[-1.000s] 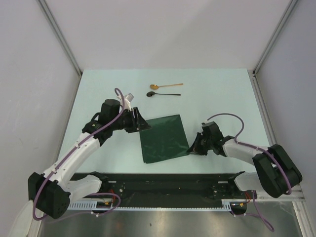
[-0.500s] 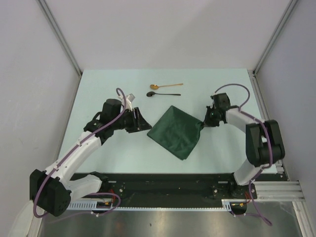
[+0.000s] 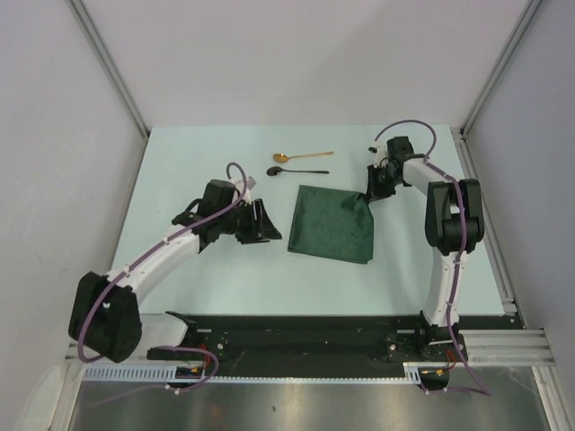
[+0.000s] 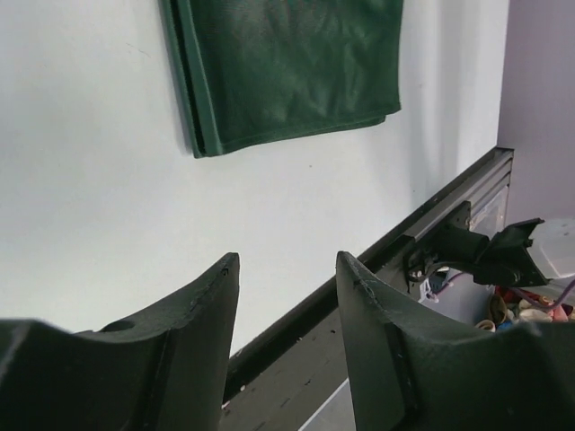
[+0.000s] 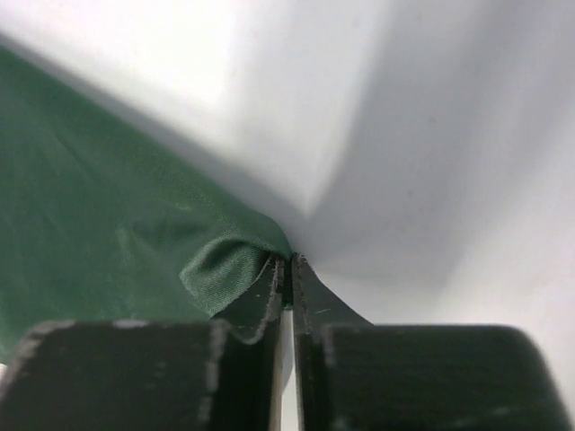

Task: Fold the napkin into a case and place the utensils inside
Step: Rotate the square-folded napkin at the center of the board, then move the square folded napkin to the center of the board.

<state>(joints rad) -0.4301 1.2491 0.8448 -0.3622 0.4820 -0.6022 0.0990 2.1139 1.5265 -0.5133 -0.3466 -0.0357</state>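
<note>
One napkin (image 3: 331,223) corner, pinched in the right gripper (image 5: 288,265), has been dragged far-right, squaring the fold; left gripper (image 4: 287,262) gapes empty.

The napkin (image 3: 331,224) lies mid-table (image 3: 198,171). Just behind it are two spoons, the far spoon (image 3: 302,156) behind the near spoon (image 3: 296,171) (handles pointing right). The left gripper (image 3: 269,223) sits left of the napkin, apart from it, and the right gripper (image 3: 370,199) is at its far right corner.

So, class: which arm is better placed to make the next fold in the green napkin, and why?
Probably the right arm: the right pincer grips the napkin at its far right corner, while the left pincer is open, apart from the cloth, holding nothing.
</note>
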